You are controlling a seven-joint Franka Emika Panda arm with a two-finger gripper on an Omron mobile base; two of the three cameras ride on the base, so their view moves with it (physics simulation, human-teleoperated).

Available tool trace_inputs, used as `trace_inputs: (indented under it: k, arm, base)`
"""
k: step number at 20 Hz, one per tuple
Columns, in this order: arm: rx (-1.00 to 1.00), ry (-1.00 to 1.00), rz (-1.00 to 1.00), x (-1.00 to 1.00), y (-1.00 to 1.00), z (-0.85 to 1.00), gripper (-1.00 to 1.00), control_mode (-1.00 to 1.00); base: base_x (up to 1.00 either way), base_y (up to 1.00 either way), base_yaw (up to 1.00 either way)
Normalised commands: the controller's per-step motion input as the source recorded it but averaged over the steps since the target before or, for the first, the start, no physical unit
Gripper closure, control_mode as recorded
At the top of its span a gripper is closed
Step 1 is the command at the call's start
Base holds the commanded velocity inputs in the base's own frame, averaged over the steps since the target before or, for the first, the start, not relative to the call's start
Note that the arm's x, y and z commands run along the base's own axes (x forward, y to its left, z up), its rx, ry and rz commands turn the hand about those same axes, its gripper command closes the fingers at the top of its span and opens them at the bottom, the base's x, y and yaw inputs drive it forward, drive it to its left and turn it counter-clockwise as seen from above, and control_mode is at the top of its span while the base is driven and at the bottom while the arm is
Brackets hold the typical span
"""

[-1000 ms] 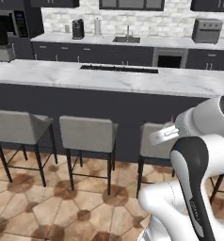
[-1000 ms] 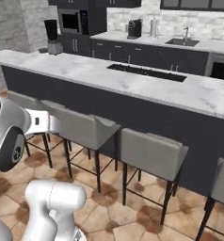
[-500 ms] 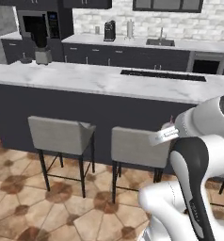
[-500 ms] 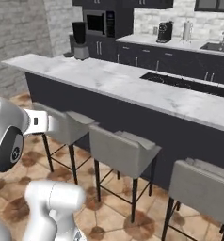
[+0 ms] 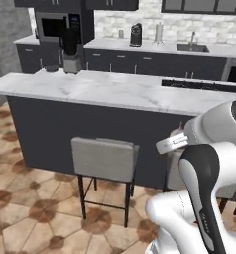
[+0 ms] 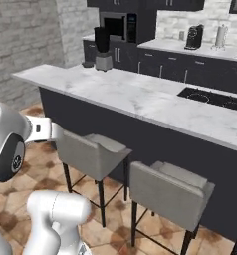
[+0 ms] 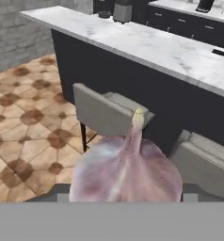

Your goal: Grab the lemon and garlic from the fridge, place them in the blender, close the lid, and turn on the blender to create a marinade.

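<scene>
A large pale purple garlic [image 7: 127, 172] bulb sits close in front of the hand camera, with my gripper [image 7: 126, 196] shut on it and its fingertips hidden behind the bulb. The blender [image 5: 70, 48], a black jar on a grey base, stands at the far left end of the marble island [image 5: 115, 90]; it shows too in the right base view [image 6: 102, 48] and at the top of the hand view [image 7: 123, 9]. Beside it lies a small dark disc, the lid [image 5: 51, 69]. The lemon and the fridge are out of view.
Grey stools [image 5: 105, 159] [image 6: 171, 190] stand along the island's near side over a tiled floor. A black cooktop [image 5: 204, 85] is set into the island at right. The back counter holds a coffee machine [image 5: 135, 34] and a sink; a microwave [image 5: 53, 26] is built into the tall dark cabinet to the left. A brick wall [image 6: 26, 40] rises at left.
The whole scene has slid right in both base views as the base drove; the blender end of the island has come into view. The arm's pose looks unchanged.
</scene>
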Motion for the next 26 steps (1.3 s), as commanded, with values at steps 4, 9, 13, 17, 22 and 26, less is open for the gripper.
trace_inputs:
  k: [4, 9, 13, 17, 22, 26]
  arm:
    - [0.0, 0.0, 0.0, 0.0, 0.0, 0.0, 1.0, 1.0]
    - [0.0, 0.0, 0.0, 0.0, 0.0, 0.0, 1.0, 1.0]
    - [0.0, 0.0, 0.0, 0.0, 0.0, 0.0, 1.0, 1.0]
    - [0.0, 0.0, 0.0, 0.0, 0.0, 0.0, 1.0, 1.0]
    - [0.0, 0.0, 0.0, 0.0, 0.0, 0.0, 1.0, 1.0]
    - [0.0, 0.0, 0.0, 0.0, 0.0, 0.0, 1.0, 1.0]
  base:
    - [0.29, 1.0, 0.06]
    - [0.0, 1.0, 0.12]
    - [0.15, 1.0, 0.09]
    - [0.85, 1.0, 0.0]
    - [1.0, 1.0, 0.0]
    - [1.0, 1.0, -0.04]
